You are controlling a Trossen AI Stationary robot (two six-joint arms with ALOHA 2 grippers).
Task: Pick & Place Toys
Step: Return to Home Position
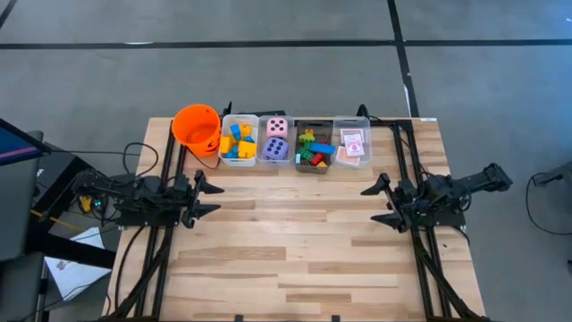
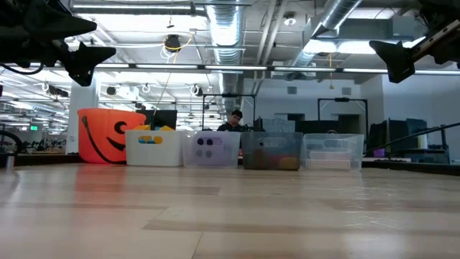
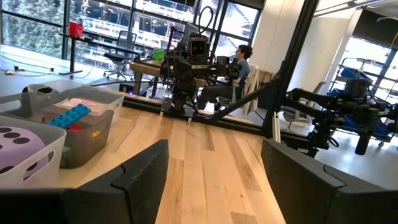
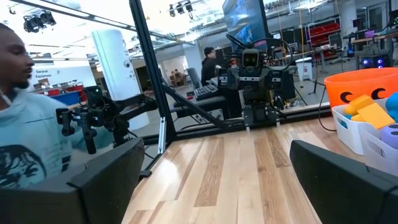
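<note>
The toys lie in a row of bins at the table's far edge. Yellow and blue blocks (image 1: 238, 140) fill a white bin, and a pink and a purple die (image 1: 276, 139) share a clear one. Mixed blocks (image 1: 314, 148) sit in a grey bin, pink-white cards (image 1: 353, 143) in another clear one. My left gripper (image 1: 209, 198) hovers open at the table's left side, pointing level toward the right. My right gripper (image 1: 377, 202) hovers open at the right side, facing it. Both stand well above the wood and hold nothing, as the wrist views show (left gripper (image 3: 214, 177), right gripper (image 4: 217, 171)).
An orange bucket (image 1: 196, 127) stands left of the bins at the far left. Bare wooden tabletop (image 1: 295, 241) stretches between the two arms and toward the near edge. People sit in the room beyond the table (image 4: 18, 143).
</note>
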